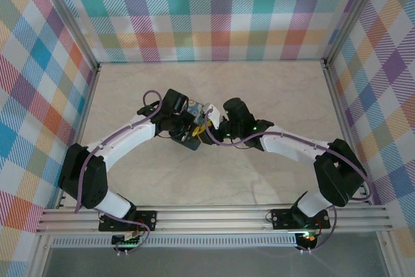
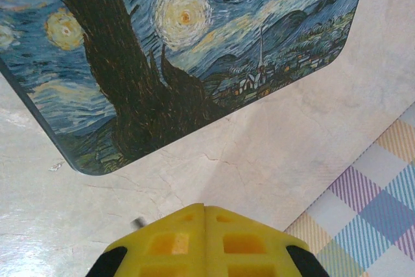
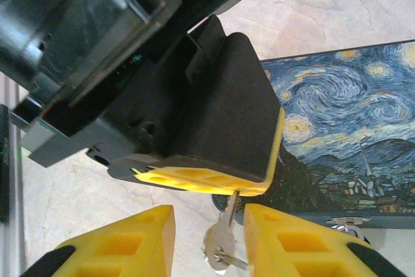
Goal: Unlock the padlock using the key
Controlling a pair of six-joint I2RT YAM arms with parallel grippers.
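A pale marbled table lies inside walls of pastel plaid. From the top camera the two arms bend inward from the near rail and meet over the middle of the surface.

The left arm reaches in from the left. On its wrist camera the left gripper has its yellow pads pressed flat together with only a seam between them. Whatever they clamp is hidden. A small grey stub pokes out just left of the pads.

Beyond them lies the tin, painted with blue and yellow swirls and a dark cypress, flat on the table with one rounded corner nearest the pads.

The right wrist camera looks along the key, which hangs upright. Its upper end vanishes under the yellow edge of the left gripper's black finger, and a small ring sits at its lower end.

The right gripper is spread apart, one yellow finger on either side of the key. The key stands nearer the right-hand finger, and contact cannot be told. The right arm stretches back to the right.
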